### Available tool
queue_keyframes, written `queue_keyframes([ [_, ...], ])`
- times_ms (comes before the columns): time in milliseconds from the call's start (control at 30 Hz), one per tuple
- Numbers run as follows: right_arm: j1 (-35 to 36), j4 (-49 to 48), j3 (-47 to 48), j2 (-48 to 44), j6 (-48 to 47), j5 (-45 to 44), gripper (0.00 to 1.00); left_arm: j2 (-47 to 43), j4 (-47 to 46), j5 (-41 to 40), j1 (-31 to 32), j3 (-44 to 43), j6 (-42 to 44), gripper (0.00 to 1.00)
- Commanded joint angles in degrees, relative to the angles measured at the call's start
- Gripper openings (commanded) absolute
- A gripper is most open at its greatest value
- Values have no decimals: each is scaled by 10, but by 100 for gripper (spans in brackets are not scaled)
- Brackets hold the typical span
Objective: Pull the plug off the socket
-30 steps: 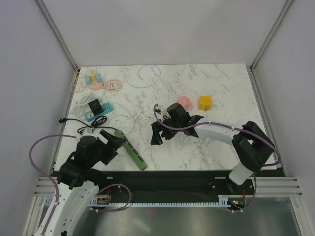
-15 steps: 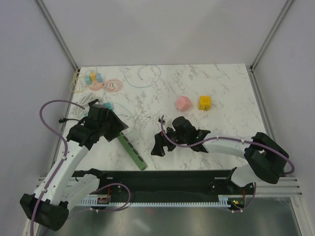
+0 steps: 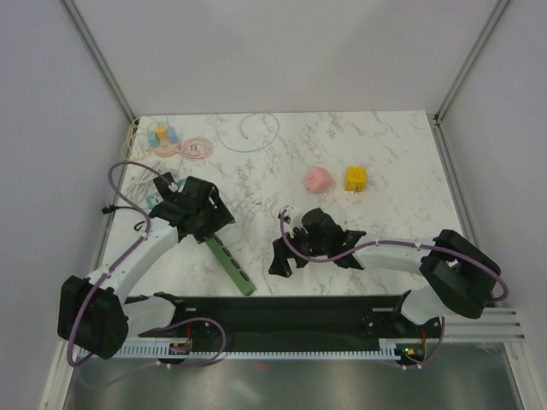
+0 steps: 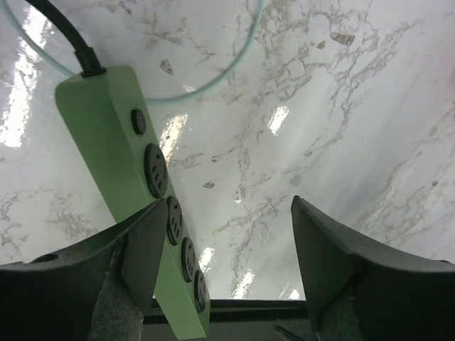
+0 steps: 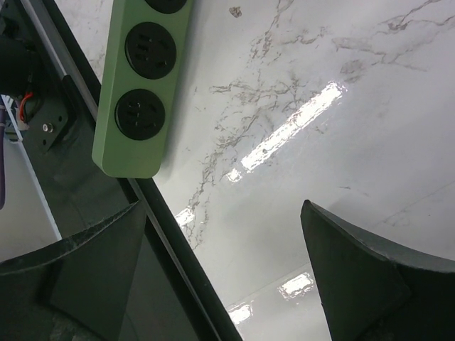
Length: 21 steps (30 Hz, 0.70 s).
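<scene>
From above, the green power strip (image 3: pixel 231 265) lies slantwise close to the near edge of the desk (image 3: pixel 385 145), left of the middle. The left gripper (image 3: pixel 208 215) hangs over the strip's far end. The right gripper (image 3: pixel 279 256) hovers just beside its near end. A pink adapter (image 3: pixel 320 180) and a yellow adapter (image 3: pixel 356 178) sit well apart from both, towards the right edge. A sliver of teal socket block (image 3: pixel 154 202) peeks out under the left arm by the left edge.

At the left wrist, the jaws are spread wide with nothing between them. A black cord (image 4: pixel 67 35) runs into the strip's end, and every socket that shows is bare.

At the right wrist, the jaws are likewise released and empty over the table beside bare end sockets.

I'd say the pull has not yet begun. No plug shows in the green strip, and whether one sits in the teal block is hidden, so finding, gripping and pulling it are all left.
</scene>
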<state>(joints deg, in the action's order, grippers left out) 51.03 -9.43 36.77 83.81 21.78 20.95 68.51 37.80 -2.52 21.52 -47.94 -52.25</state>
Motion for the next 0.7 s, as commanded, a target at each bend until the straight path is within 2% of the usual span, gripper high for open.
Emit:
queue_keyframes([
  [0, -5, -13, 15, 12, -24, 8, 98, -42, 30, -92, 8, 14, -34, 78],
  [167, -5, -39, 4, 19, -9, 35, 98, -25, 52, -124, 7, 28, -69, 89],
  [500, -15, -45, -27, 4, -10, 34, 98, 79, 52, -115, 7, 22, -119, 80],
  [600, -19, -45, -32, -7, -10, 35, 98, 90, 49, -135, 6, 34, -135, 73],
  [633, -19, -45, -32, -8, -10, 36, 98, 87, 52, -146, 5, 37, -143, 58],
  [667, -20, -44, -32, -10, -9, 38, 98, 78, 53, -151, 4, 43, -152, 51],
])
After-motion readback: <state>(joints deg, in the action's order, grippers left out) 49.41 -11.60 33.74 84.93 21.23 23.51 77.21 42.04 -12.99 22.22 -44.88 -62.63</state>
